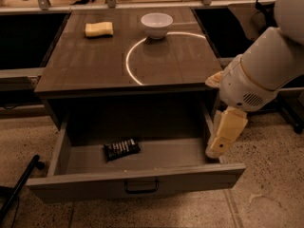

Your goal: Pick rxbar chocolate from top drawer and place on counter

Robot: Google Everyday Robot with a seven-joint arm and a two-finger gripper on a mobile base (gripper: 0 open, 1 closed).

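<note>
The rxbar chocolate (122,148), a dark wrapper with pale stripes, lies flat on the floor of the open top drawer (71,186), left of centre. The drawer is pulled out below the counter (95,61), which bears a white arc line. My gripper (216,148) hangs from the white arm (259,75) at the drawer's right side wall, pointing down, well to the right of the bar and not touching it.
A yellow sponge (99,29) and a white bowl (156,24) sit at the back of the counter. Dark side tables flank it on both sides. A black leg (19,186) lies on the speckled floor at the lower left.
</note>
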